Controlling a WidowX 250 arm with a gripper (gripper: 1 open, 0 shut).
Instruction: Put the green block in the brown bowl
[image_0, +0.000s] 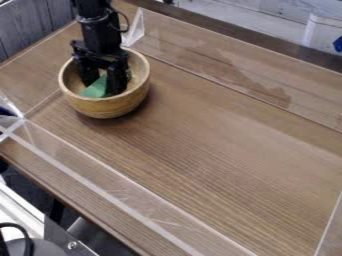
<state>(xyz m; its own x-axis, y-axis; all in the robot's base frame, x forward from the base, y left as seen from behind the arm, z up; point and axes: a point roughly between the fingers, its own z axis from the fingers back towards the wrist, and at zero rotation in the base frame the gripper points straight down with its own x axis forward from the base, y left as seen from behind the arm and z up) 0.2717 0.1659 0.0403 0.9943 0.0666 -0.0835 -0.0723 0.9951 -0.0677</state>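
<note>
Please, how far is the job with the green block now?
Done: the green block lies inside the brown bowl. In hand: the gripper is down in the bowl, its fingers spread on either side of the block. Left: lift the arm clear.

**Green block inside the bowl**

The small solid green rectangular block (91, 88) lies down in the round light-brown wooden bowl (103, 104), on the left part of its paler inside, close against the inner wall there. Only part of its flat green face shows to me; the rest is hidden, so I cannot tell its exact tilt. The thick-walled bowl stands upright on my wooden bench (214, 130), near the far left corner, much wider than the block it holds.
</note>
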